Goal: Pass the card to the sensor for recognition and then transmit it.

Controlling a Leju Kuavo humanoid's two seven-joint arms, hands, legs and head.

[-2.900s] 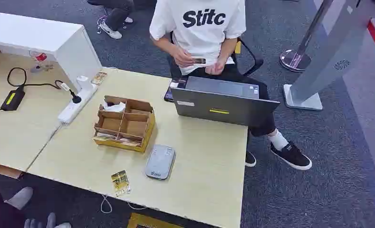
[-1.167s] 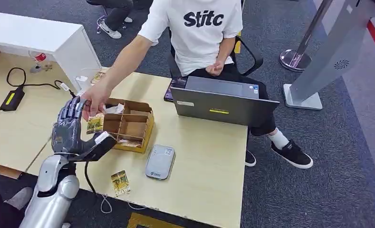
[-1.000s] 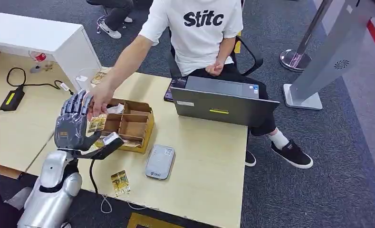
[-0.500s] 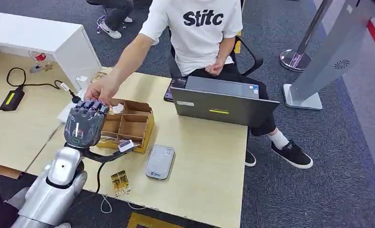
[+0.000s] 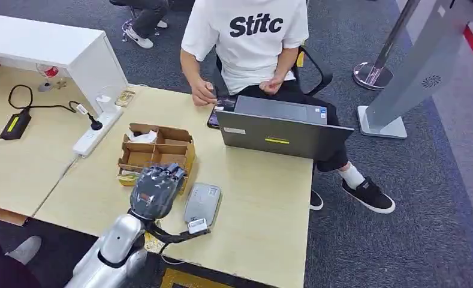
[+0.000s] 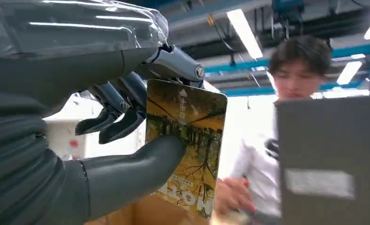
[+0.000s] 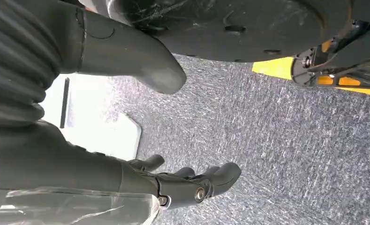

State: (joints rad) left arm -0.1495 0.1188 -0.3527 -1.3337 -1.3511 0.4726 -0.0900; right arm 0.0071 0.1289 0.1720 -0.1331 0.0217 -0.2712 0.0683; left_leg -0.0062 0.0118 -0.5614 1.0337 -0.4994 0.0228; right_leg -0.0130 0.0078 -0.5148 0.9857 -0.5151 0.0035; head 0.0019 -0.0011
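Observation:
My left hand (image 5: 156,191) hovers over the table's front part, just left of the grey sensor (image 5: 202,204) that lies flat there. In the left wrist view the thumb and fingers of that left hand (image 6: 126,126) pinch a card (image 6: 187,145) with a yellow tree picture, held upright. From the head view the back of the hand hides the card. My right hand (image 7: 192,183) hangs over grey carpet, fingers apart and holding nothing.
A cardboard divider box (image 5: 156,153) stands just behind my left hand. A person sits at the far side behind a grey laptop (image 5: 282,132). A white power strip (image 5: 96,135) and a cable lie at the left.
My left hand took the card from the person's hand, then swung right and toward the front edge, from the box to beside the sensor. The person's arm drew back to the laptop.

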